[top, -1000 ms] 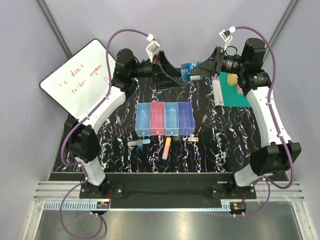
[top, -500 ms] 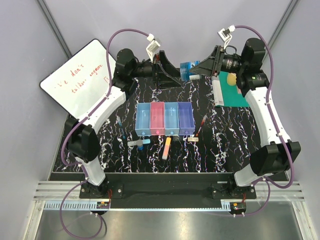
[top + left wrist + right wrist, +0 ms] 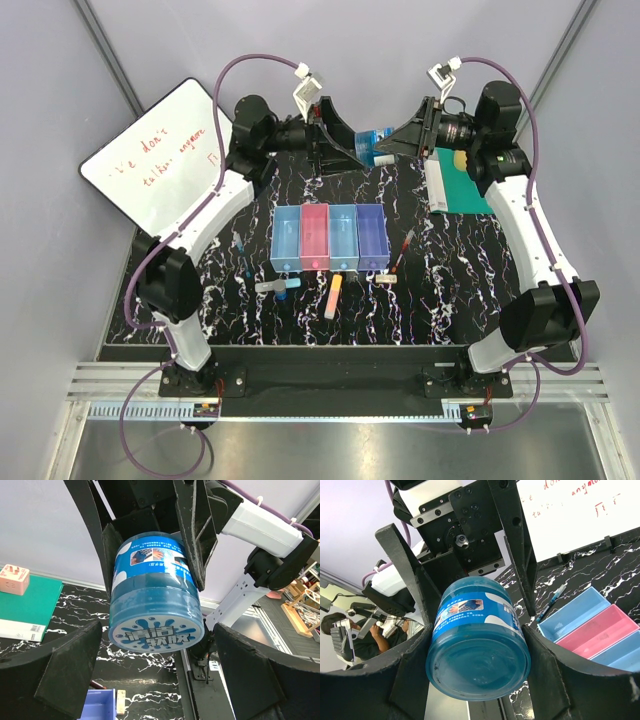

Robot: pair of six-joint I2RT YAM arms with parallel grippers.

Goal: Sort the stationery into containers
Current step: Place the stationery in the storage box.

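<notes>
My right gripper (image 3: 388, 146) is shut on the blue round bottle (image 3: 372, 142) and holds it level in the air over the back of the table. In the right wrist view the bottle (image 3: 477, 640) sits tight between my fingers. My left gripper (image 3: 352, 150) is open, its wide-spread fingers flanking the lid end of the bottle (image 3: 155, 595) without touching it. The four joined bins (image 3: 286, 238) stand mid-table. An orange-yellow bar (image 3: 333, 296), grey marker (image 3: 272, 285), white eraser (image 3: 387, 279), red pen (image 3: 403, 248) and blue pen (image 3: 243, 255) lie around them.
A green book (image 3: 462, 190) with a yellow round object (image 3: 460, 158) lies at the back right. A whiteboard (image 3: 150, 165) leans at the back left. The left wrist view shows the purple bin (image 3: 102, 705), the eraser (image 3: 120, 702) and a pink cube (image 3: 12, 578).
My right gripper has carried the bottle very slightly left, closer to my left gripper. The left gripper's open fingers now flank the bottle's lid end.
</notes>
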